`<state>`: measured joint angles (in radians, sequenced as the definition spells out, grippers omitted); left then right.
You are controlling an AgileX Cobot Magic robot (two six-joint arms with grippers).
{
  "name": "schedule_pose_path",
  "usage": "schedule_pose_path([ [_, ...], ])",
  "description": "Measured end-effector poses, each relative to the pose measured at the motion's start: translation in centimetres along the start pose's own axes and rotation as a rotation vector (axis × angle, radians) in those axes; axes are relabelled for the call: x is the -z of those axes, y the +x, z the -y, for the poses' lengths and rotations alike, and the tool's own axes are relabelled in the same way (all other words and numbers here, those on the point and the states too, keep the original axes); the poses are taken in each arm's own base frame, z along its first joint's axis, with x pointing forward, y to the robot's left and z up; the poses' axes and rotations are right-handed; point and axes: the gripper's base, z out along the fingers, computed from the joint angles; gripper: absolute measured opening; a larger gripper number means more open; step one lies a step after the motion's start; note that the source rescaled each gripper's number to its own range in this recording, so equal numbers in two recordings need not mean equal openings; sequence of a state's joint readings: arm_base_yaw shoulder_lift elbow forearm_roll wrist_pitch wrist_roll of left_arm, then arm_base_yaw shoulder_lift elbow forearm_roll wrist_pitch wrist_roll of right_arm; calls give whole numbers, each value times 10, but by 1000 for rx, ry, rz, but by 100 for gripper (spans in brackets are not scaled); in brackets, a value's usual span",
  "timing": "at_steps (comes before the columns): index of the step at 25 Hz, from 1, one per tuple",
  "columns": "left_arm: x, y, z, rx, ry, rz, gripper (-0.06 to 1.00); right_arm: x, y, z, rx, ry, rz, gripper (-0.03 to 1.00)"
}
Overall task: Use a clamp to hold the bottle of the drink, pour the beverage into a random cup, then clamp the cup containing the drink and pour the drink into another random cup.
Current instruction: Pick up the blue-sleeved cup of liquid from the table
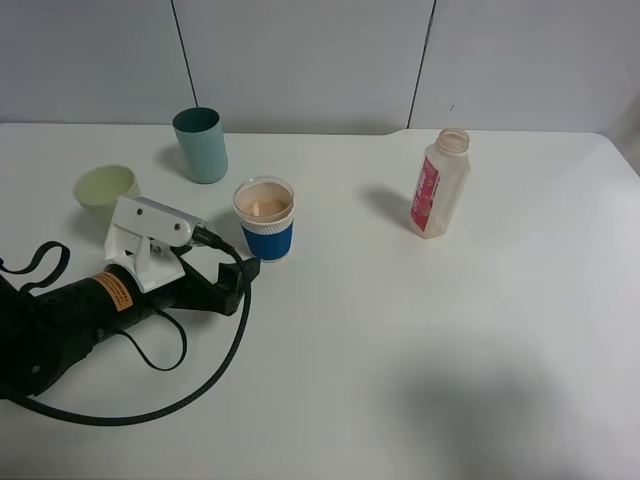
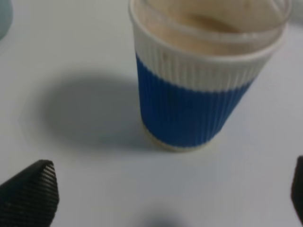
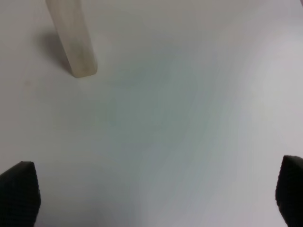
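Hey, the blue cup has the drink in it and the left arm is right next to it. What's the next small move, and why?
Probably ease the left gripper forward until its jaws straddle the blue-sleeved cup. The jaws stand open, but the cup sits ahead of them, not between them, and it already holds the beverage.

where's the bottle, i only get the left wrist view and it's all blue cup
Observer: The bottle stands upright, far to the right of the blue-sleeved cup in the high view.
Operator: any other cup close by
Observer: A pale yellow-green tumbler stands to the left of that cup, just past your arm. It looks empty.
Operator: is the other arm holding anything
Observer: No. The right end effector is open, with only bare table between its fingertips.
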<state>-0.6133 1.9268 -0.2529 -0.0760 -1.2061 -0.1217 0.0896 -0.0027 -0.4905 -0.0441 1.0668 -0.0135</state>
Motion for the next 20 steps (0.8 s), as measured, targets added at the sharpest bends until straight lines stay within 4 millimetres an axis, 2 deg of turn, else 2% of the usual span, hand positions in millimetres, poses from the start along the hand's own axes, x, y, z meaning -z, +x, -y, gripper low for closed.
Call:
schedule_pose_path([
  [4,-5,-2,1,-3,3,10,100,0,0,0,0,0,0,100],
  [11,-19,9,1,-11,3,-27,100,0,0,0,0,0,0,100],
  [20,-27,3,3,-14,20,5,100,0,0,0,0,0,0,100],
])
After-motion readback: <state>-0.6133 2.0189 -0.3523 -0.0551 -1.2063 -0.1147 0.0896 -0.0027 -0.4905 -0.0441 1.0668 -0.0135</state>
